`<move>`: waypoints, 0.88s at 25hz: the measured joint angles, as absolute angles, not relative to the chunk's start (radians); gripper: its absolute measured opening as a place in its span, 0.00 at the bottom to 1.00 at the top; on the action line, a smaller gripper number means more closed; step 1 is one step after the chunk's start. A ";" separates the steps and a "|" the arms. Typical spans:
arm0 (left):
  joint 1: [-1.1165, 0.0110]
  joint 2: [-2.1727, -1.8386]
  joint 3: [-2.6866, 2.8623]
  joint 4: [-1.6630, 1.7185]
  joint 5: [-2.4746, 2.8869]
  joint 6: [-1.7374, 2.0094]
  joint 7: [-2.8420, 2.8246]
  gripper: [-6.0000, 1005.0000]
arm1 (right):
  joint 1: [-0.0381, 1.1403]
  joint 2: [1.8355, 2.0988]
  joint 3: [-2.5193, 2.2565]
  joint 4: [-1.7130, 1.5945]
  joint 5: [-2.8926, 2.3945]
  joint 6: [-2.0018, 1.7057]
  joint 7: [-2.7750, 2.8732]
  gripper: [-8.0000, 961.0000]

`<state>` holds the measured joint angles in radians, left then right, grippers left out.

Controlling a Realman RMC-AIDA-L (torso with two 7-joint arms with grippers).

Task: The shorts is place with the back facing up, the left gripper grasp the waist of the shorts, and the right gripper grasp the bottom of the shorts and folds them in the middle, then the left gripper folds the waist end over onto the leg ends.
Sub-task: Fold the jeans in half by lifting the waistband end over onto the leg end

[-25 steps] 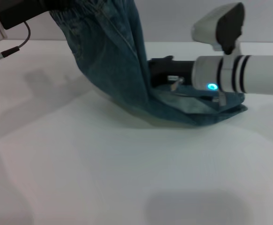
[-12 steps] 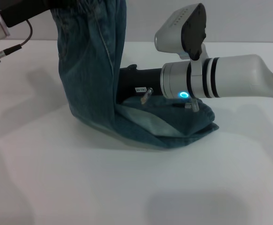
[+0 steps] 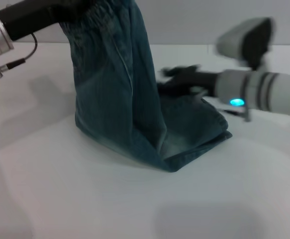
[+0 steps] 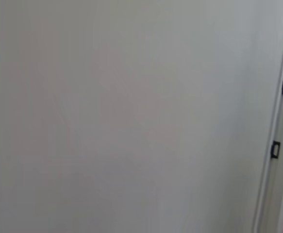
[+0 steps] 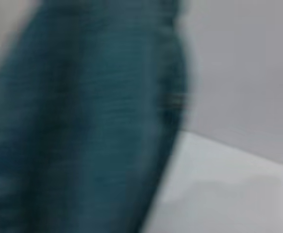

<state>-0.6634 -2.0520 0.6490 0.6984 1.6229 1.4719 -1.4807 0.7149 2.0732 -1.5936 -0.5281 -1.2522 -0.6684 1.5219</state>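
On the white tabletop, the blue faded-wash denim shorts are hanging as a tall folded drape, with their lower part lying in a rumpled heap on the surface toward the robot's right. The gathered, darker elastic waist of the shorts is sitting at the very top of the drape, lifted well above the table, and the slim black left gripper is gripping it there, its fingers buried in the crinkled band at the upper left of the head view. The left arm's black forearm and silver wrist are reaching in from the left edge, with a thin black cable looping beneath. The wide stitched bottom of the shorts is resting on the table, forming the low edge of the heap nearest the right arm. The black right gripper, with its silver-white banded wrist and blue light, is hovering just above the heap and just beside the hanging cloth on its right side; it is smeared in the head view, and its fingers are partly spread. The right wrist view is showing the blurred blue denim close up against a pale grey wall. The left wrist view is showing a plain pale surface with an edge and two black fittings at the right.
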 joint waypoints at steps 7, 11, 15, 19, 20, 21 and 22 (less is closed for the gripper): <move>-0.658 -2.054 0.730 0.706 1.620 1.473 -1.479 0.07 | 0.570 2.072 -1.258 -0.583 -1.249 -0.655 1.386 0.57; -0.662 -2.059 0.764 0.697 1.617 1.469 -1.479 0.07 | 0.531 2.070 -1.113 -0.587 -1.248 -0.661 1.359 0.57; -0.674 -2.065 0.811 0.688 1.606 1.433 -1.478 0.07 | 0.520 2.072 -1.004 -0.572 -1.241 -0.669 1.306 0.57; -0.680 -2.067 0.900 0.672 1.553 1.363 -1.478 0.07 | 0.508 2.072 -0.957 -0.566 -1.237 -0.690 1.295 0.57; -0.682 -2.066 0.927 0.664 1.527 1.349 -1.478 0.07 | 0.507 2.072 -0.947 -0.565 -1.237 -0.691 1.295 0.57; -0.685 -2.066 0.948 0.656 1.499 1.340 -1.477 0.07 | 0.506 2.072 -0.939 -0.562 -1.236 -0.692 1.293 0.57; -0.690 -2.066 0.979 0.649 1.460 1.337 -1.477 0.07 | 0.507 2.071 -0.924 -0.553 -1.236 -0.692 1.286 0.57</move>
